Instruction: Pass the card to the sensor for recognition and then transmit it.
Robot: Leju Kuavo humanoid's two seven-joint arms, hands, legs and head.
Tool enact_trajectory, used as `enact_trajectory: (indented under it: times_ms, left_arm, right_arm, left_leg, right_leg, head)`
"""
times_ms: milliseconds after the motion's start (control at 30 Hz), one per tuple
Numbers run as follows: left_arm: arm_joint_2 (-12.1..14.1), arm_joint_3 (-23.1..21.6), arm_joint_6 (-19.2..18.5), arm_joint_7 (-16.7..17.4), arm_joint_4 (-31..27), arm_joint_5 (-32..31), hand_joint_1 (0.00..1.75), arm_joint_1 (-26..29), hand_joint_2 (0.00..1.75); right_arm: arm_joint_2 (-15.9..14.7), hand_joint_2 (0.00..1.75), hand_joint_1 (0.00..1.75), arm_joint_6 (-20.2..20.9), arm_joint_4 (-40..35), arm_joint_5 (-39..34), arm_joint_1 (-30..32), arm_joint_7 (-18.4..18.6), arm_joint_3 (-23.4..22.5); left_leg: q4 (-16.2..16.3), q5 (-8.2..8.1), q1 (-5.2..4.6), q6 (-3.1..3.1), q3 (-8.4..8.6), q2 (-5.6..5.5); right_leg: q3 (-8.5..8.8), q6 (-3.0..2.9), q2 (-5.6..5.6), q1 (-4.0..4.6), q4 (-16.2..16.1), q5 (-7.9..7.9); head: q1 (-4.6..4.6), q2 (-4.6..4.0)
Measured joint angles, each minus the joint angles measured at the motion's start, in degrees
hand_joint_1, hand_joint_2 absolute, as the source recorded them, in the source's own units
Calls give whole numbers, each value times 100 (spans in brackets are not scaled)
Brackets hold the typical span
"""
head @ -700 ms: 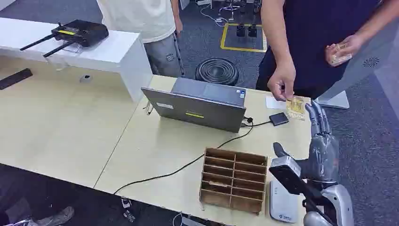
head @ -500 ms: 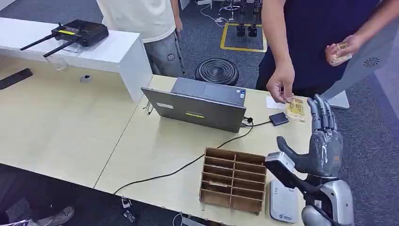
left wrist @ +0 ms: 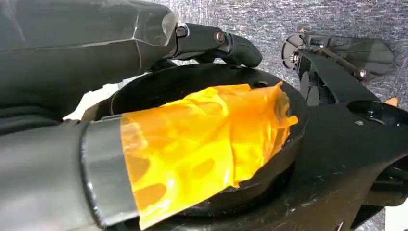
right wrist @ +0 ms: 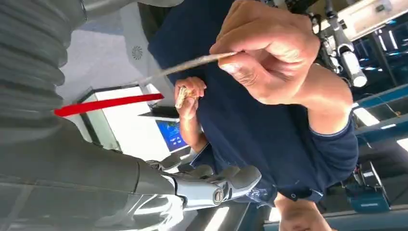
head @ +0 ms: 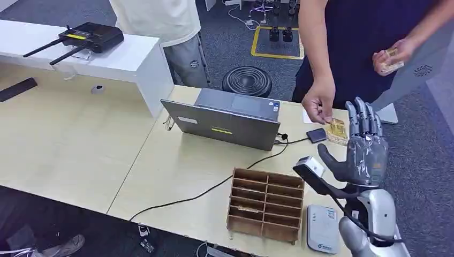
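Observation:
A person's hand (head: 319,101) holds a yellowish card (head: 336,129) over the table's far right corner. My right hand (head: 365,145) is raised just right of the card, fingers spread and pointing up, holding nothing; whether they touch the card is unclear. In the right wrist view the card (right wrist: 192,63) shows edge-on, pinched by the person's hand (right wrist: 269,53), with my fingers (right wrist: 211,185) apart from it. A small black sensor pad (head: 317,135) lies by the card, cabled to the laptop. My left hand (left wrist: 211,41) hangs with nothing in it.
An open grey laptop (head: 230,119) sits mid-table. A wooden slotted rack (head: 266,203) stands at the front edge with a white flat device (head: 323,228) to its right. The person's other hand (head: 391,56) holds more cards. A second person stands behind the table.
My right hand has drawn nearer the card, uncovering the white device. The person's hand keeps holding the card at about the same spot.

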Motion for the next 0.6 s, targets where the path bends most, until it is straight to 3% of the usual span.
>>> enact_trajectory:
  times_ms: [33, 67, 600]
  left_arm:
    - [4, -15, 7, 0, -13, -2, 0, 0, 0]
    - [9, -31, 13, 0, -26, 0, 0, 0, 0]
    - [35, -61, 31, 0, -79, 2, 0, 6, 0]
  right_arm:
    - [2, 175, 148, -4, 39, -2, -26, 11, 0]
    - [9, 175, 173, -4, 76, -2, -46, 15, 2]
    - [66, 175, 175, -20, 332, -48, -105, 11, 11]
  left_leg:
    - [0, 0, 0, 0, 0, 0]
    - [0, 0, 0, 0, 0, 1]
    - [0, 0, 0, 0, 0, -1]
  right_leg:
    - [0, 0, 1, 0, 0, 0]
    - [0, 0, 1, 0, 0, 0]
    - [0, 0, 0, 0, 0, 0]
  head:
    - [-2, 0]
    - [0, 0]
    - [0, 0]
